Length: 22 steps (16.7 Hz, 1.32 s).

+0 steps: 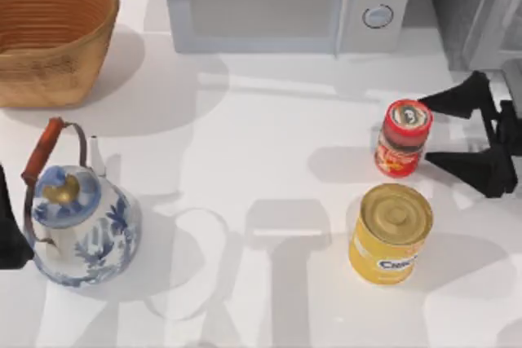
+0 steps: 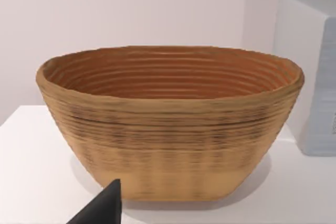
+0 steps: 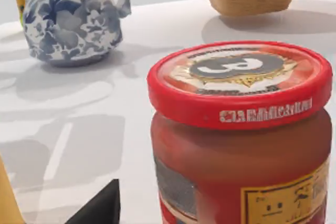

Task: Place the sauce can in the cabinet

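1. The sauce can (image 1: 403, 138) is seen standing upright on the white counter (image 1: 269, 152), right of centre in the top view, with its red-rimmed top facing up.
2. The right hand (image 1: 466, 138) is found at the counter's right edge, its two dark fingers (image 1: 457, 100) spread wide and pointed toward the sauce can, one tip to either side of it; neither finger is seen touching the can.
3. In the right wrist view the sauce can (image 3: 247, 145) is shown very close, its red lid and red-orange label plainly visible, with one dark fingertip (image 3: 100, 208) beside it.
4. A wider yellow can (image 1: 391, 234) with a gold top is placed just in front of the sauce can, the two standing apart.
5. The cabinet (image 1: 477, 10) is seen at the far right corner, dark grey and speckled, with its pale framed door beside the white microwave (image 1: 285, 2).
6. The left arm is parked at the counter's left edge, where a dark part of it (image 1: 10, 234) is seen next to the blue-and-white teapot (image 1: 77, 218); whether the left hand is wide or narrow cannot be told.
7. In the left wrist view one dark fingertip (image 2: 102, 208) is seen before the woven basket (image 2: 170, 124), which sits at the far left corner of the counter.
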### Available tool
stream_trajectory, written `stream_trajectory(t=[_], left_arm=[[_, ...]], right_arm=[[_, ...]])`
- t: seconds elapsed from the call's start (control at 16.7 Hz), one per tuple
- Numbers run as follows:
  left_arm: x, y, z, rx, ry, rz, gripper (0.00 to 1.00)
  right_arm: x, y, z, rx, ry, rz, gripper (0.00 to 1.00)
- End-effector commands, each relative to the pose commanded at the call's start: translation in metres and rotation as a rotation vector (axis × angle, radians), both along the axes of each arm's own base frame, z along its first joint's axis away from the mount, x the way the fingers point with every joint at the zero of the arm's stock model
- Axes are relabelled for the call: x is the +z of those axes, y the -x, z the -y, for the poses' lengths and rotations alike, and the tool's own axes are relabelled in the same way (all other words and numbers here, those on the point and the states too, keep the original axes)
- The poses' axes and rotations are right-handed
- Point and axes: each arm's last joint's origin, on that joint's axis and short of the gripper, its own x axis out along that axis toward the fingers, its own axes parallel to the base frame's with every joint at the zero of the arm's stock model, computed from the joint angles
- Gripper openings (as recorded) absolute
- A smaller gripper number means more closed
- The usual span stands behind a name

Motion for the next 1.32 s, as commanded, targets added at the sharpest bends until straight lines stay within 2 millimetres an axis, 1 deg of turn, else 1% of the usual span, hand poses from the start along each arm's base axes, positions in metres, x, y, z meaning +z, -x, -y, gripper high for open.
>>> stream_trajectory(t=[0.18, 0.54, 0.6, 0.66, 0.84, 1.32], left_arm=[[0.000, 0.000, 0.000, 0.000, 0.000, 0.000, 1.00], [0.000, 0.000, 0.000, 0.000, 0.000, 0.000, 1.00], [0.000, 0.000, 0.000, 0.000, 0.000, 0.000, 1.00], [0.000, 0.000, 0.000, 0.000, 0.000, 0.000, 1.00], [0.000, 0.000, 0.000, 0.000, 0.000, 0.000, 1.00], [0.000, 0.000, 0.000, 0.000, 0.000, 0.000, 1.00]], right_arm=[[-0.014, -0.004, 0.001, 0.043, -0.002, 0.059, 1.00], [-0.017, -0.005, 0.002, 0.052, -0.002, 0.073, 1.00], [-0.020, -0.019, 0.000, -0.019, 0.004, 0.024, 1.00], [-0.020, -0.019, 0.000, -0.016, 0.004, 0.027, 1.00], [-0.015, -0.021, -0.014, 0.037, 0.004, 0.067, 1.00], [-0.019, -0.015, -0.042, 0.052, 0.008, 0.073, 1.00]])
